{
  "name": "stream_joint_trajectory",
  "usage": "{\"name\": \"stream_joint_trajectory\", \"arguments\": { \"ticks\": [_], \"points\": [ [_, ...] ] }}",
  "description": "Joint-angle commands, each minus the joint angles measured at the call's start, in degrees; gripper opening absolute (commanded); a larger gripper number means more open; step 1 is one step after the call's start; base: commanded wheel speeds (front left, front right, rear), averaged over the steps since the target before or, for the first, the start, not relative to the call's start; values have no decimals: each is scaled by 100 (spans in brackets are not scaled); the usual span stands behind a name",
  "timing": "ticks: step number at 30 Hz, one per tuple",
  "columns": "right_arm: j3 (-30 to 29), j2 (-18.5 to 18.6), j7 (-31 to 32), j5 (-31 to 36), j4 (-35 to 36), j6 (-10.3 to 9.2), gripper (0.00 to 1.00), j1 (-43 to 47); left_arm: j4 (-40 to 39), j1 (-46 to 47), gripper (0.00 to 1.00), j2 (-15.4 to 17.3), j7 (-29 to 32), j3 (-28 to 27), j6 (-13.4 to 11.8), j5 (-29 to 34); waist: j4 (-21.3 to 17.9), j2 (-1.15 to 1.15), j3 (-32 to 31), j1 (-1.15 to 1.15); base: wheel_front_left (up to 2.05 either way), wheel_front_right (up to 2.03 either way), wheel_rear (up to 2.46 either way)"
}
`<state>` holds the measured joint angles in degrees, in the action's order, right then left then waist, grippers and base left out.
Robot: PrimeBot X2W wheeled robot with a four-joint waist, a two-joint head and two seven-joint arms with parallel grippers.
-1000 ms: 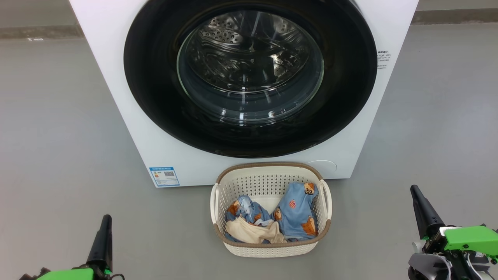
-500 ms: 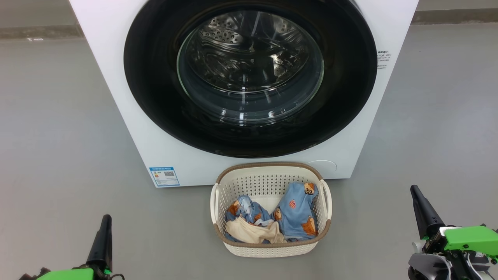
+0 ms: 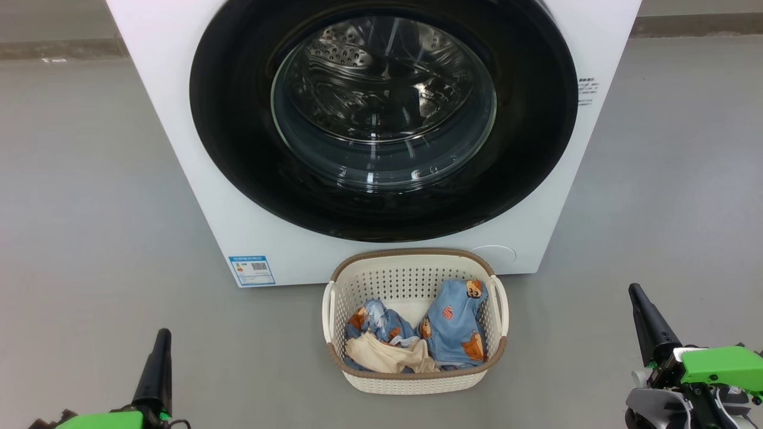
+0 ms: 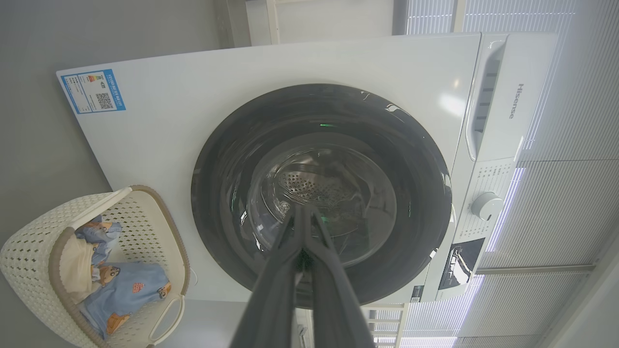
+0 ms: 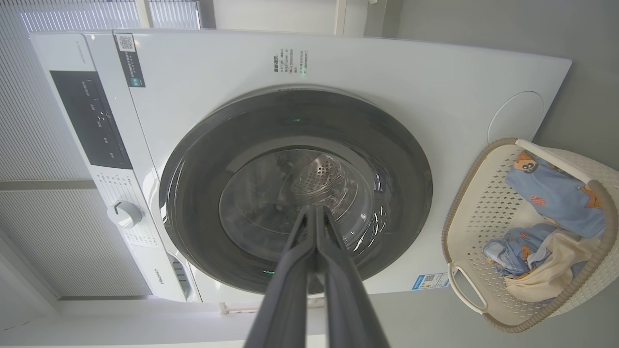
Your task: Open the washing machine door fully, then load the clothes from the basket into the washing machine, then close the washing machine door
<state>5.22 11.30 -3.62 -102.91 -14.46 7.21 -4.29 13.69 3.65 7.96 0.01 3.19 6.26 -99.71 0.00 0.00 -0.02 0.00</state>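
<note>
Before the washing machine (image 3: 179, 149), the basket (image 3: 411, 255) is sitting on the floor (image 3: 89, 208) beside its lower front, with the clothes (image 3: 456, 325) lying inside. The washing machine door (image 3: 383, 113) is sitting shut. Both the left gripper (image 3: 162, 337) and the right gripper (image 3: 636, 295) are hanging clenched and empty, well apart from it. Judgement: the door is looking rigid, weighty, glossy and slippery, so hooking its outer rim is advisable; where its catch sits I cannot tell. The clothes are looking soft and light, suiting a pinch on a raised fold.
</note>
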Motion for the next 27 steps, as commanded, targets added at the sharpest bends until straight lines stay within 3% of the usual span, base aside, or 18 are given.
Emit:
{"name": "stream_joint_trajectory", "arguments": {
  "ticks": [1,27],
  "points": [
    [104,125,-21,-33,168,28,0,-214,-162,233,0,74,19,-211,-14,89,0,0,0,0,0,0,0],
    [109,130,-26,-37,169,28,0,-214,-162,233,0,45,50,-249,-18,122,0,0,0,0,0,0,0]
  ]
}}
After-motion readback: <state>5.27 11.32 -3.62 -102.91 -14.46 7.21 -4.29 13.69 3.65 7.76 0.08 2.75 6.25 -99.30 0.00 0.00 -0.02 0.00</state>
